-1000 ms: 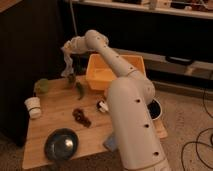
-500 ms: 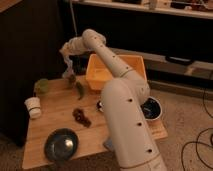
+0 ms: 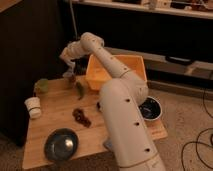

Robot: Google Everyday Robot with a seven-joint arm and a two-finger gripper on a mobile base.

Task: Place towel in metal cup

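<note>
My gripper sits at the far left corner of the wooden table, jaws closed. A pale scrap hangs from it, which I judge is the towel, pinched and dangling straight down, long axis vertical. Directly under the towel's lower end is a small dark thing I take as the metal cup, though it's hard to make out. Whether the cloth tip is already inside the rim or just above it, can't tell. Cup lies below and a touch to the right of my gripper. Yellow tub is just beside on the right, green cup off to the left. Next move, as I judge it: straight down, then release.
</note>
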